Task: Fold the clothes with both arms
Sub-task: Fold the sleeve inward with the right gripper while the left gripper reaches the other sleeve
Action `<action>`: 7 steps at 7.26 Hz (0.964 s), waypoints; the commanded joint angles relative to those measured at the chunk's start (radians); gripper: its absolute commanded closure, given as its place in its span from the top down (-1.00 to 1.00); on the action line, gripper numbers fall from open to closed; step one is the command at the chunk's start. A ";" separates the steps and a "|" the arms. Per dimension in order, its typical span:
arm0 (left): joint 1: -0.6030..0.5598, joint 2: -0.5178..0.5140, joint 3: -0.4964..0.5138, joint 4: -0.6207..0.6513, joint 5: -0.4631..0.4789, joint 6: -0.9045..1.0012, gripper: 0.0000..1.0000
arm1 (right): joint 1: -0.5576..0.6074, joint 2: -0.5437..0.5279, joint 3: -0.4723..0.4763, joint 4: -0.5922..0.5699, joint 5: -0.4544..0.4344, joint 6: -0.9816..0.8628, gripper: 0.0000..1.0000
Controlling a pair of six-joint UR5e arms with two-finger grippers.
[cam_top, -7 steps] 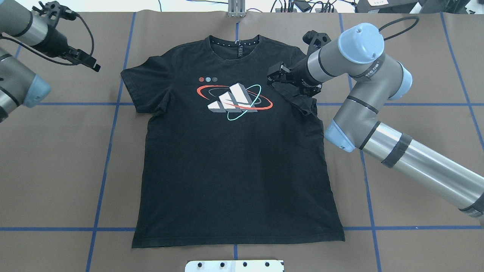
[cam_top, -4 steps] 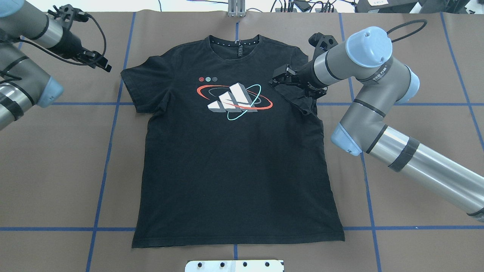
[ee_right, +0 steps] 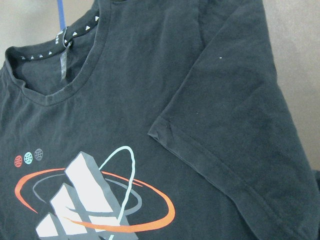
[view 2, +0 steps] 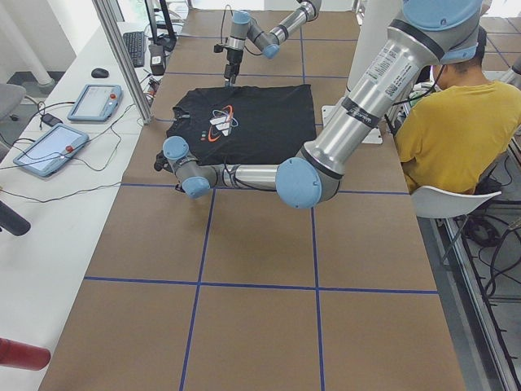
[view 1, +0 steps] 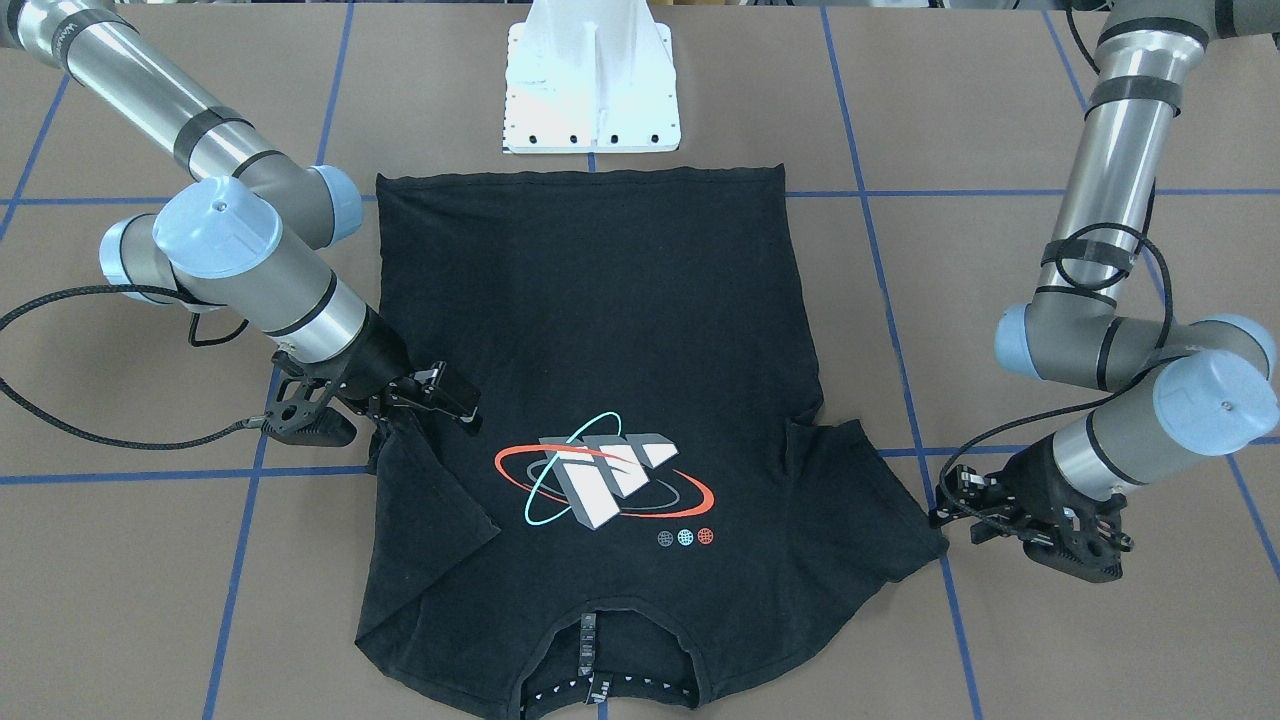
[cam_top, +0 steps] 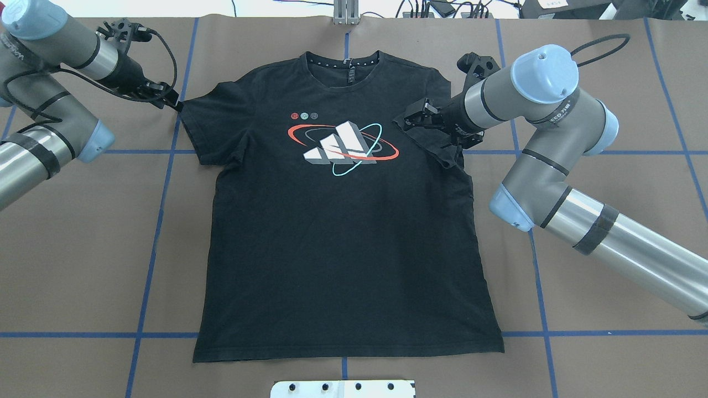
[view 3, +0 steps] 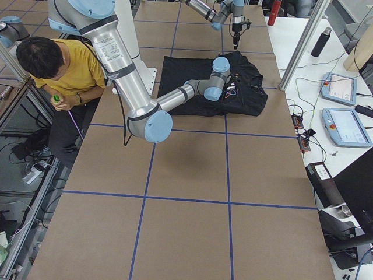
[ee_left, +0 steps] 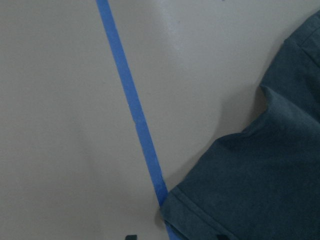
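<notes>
The black T-shirt (cam_top: 343,249) lies flat and logo-up on the brown table (cam_top: 83,249), its hem just short of the white base plate (cam_top: 343,388) and its collar (cam_top: 343,63) at the far end from me. My left gripper (cam_top: 174,104) sits low at the outer corner of the T-shirt's left sleeve (cam_top: 204,127). My left wrist camera shows my fingertips (ee_left: 131,237) set wide apart at the bottom of the frame, with the sleeve's hemmed corner between them and nothing pinched. A blue tape line (ee_left: 130,95) runs up to that same corner. My right gripper (cam_top: 409,119) hovers over the T-shirt's right sleeve (cam_top: 437,143), which is turned inward onto the chest, its hem edge lying close beside the orbit logo (cam_top: 343,145). From the front-facing view my right jaws look spread, and the wrist camera shows the folded sleeve resting loose on the T-shirt, so I grip no cloth there. The T-shirt's body below the logo lies smooth.
</notes>
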 commanded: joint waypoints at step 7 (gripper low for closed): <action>0.026 -0.036 0.078 -0.053 0.024 -0.003 0.16 | -0.005 -0.010 0.000 0.000 -0.002 0.000 1.00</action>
